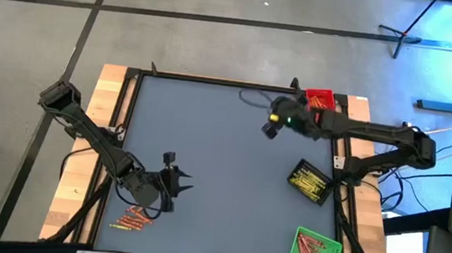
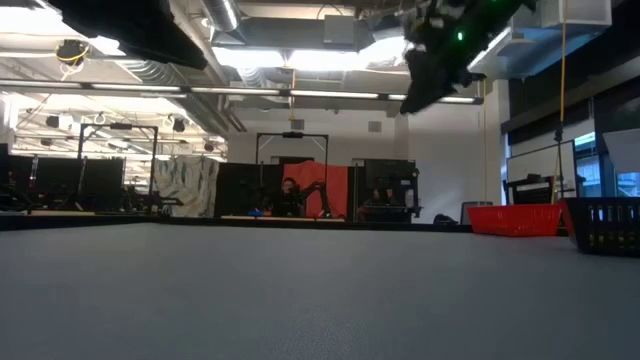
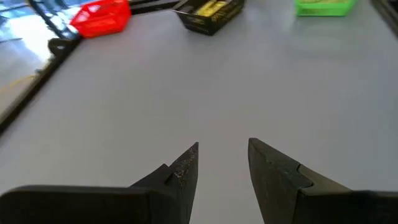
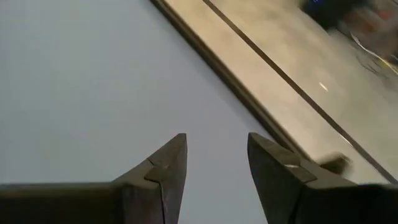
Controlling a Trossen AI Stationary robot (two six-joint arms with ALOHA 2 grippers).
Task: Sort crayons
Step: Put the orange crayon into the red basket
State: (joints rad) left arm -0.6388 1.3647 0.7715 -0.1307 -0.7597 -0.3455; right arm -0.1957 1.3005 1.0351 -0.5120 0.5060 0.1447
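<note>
While both arms hang above the grey table (image 1: pixel 221 168), neither holds anything; the left pincer (image 3: pixel 222 163) is released and empty near the front-left corner, just beside a loose pile of red and orange crayons (image 1: pixel 134 217); the right pincer (image 4: pixel 216 158) is also released, w/ nothing between its fingers, raised near the back edge, close to the red tray (image 1: pixel 320 98) at the back-right corner; yellow crayons lie in the black tray (image 1: pixel 309 182) at the right edge; red ones in the green tray (image 1: pixel 315 250), front-right corner.
</note>
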